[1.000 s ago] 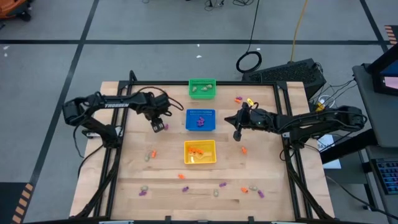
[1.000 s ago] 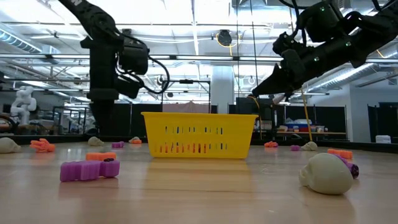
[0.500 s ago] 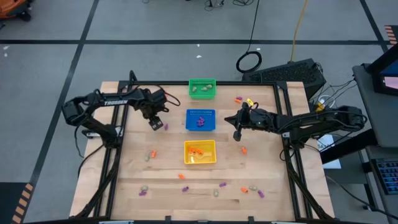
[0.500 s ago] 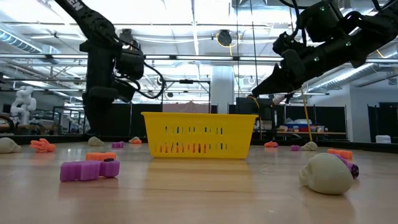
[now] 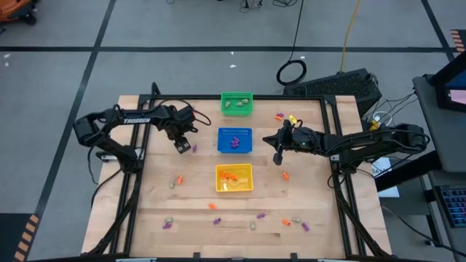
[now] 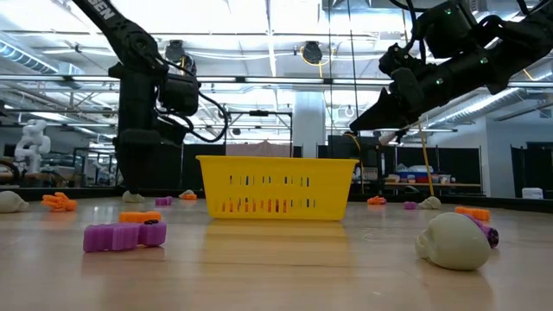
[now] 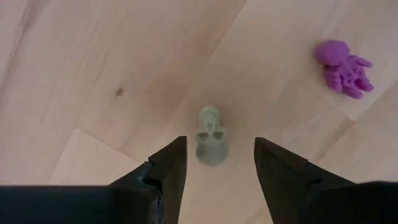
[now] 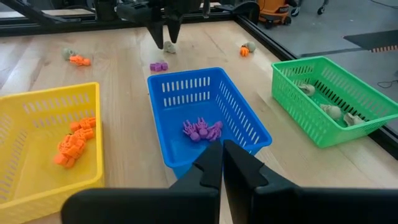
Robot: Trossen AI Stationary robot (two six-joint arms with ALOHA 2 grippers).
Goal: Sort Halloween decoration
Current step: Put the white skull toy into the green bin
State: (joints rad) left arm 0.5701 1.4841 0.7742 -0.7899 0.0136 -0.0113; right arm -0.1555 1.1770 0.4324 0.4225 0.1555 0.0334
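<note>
A pale skull trinket (image 7: 211,137) of the Halloween decoration lies on the wooden table. My left gripper (image 7: 217,165) points straight down over it, open, one finger on either side and clear of it. A purple octopus trinket (image 7: 344,60) lies close by. In the high view this gripper (image 5: 182,146) stands left of the blue basket (image 5: 234,140). My right gripper (image 5: 277,156) hangs shut right of that basket, above the table, holding nothing. The right wrist view shows purple pieces (image 8: 200,130) in the blue basket, orange ones (image 8: 73,144) in the yellow basket and pale ones (image 8: 328,109) in the green basket.
The green basket (image 5: 237,103), blue basket and yellow basket (image 5: 234,177) stand in a row down the table's middle. Loose trinkets lie along the near edge (image 5: 255,218), left of the yellow basket (image 5: 175,180), right of it (image 5: 285,175) and at the far right (image 5: 280,116).
My left gripper has sunk toward the table, drifting a little toward the left edge, and now stands low over the pale skull. The right arm has kept still.
</note>
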